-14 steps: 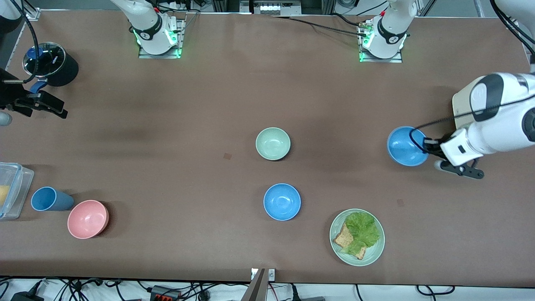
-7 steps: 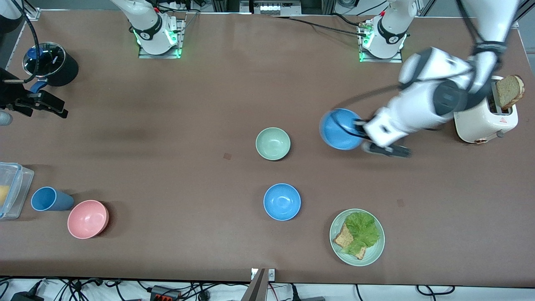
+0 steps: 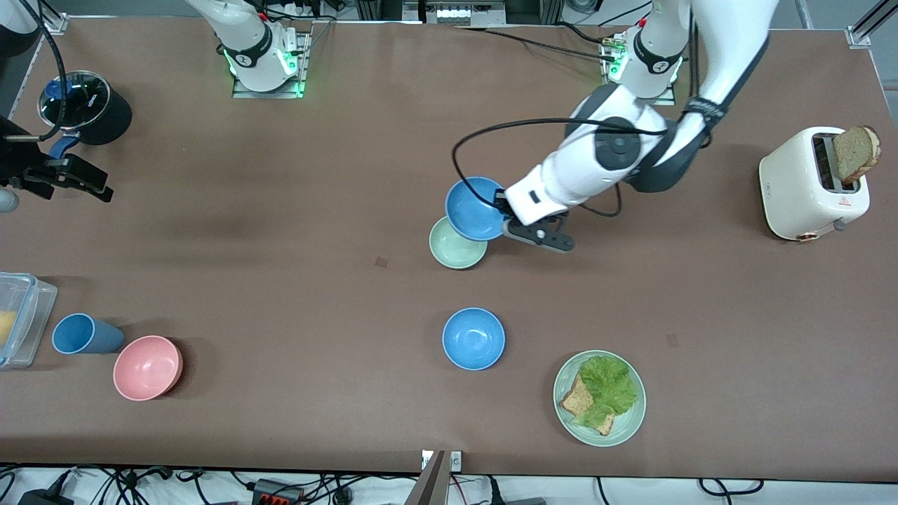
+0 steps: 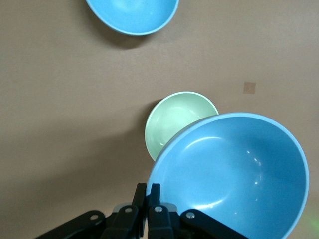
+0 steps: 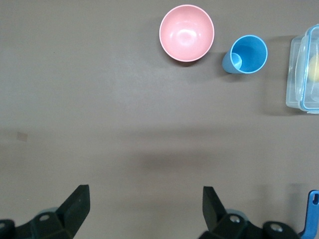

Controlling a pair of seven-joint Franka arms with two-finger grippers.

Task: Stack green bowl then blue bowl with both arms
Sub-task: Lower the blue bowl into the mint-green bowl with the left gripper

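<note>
On the brown table (image 3: 280, 280), my left pincer (image 3: 499, 203) grips the blue bowl (image 3: 476, 208) by its rim, overlapping the green bowl (image 3: 454, 251) below. I should centre it, then lower level. My right pincer (image 5: 144, 209) waits, spread wide.

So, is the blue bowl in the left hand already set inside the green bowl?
Not yet. The left hand holds the blue bowl by its rim, over the green bowl, whose inside shows empty.
</note>
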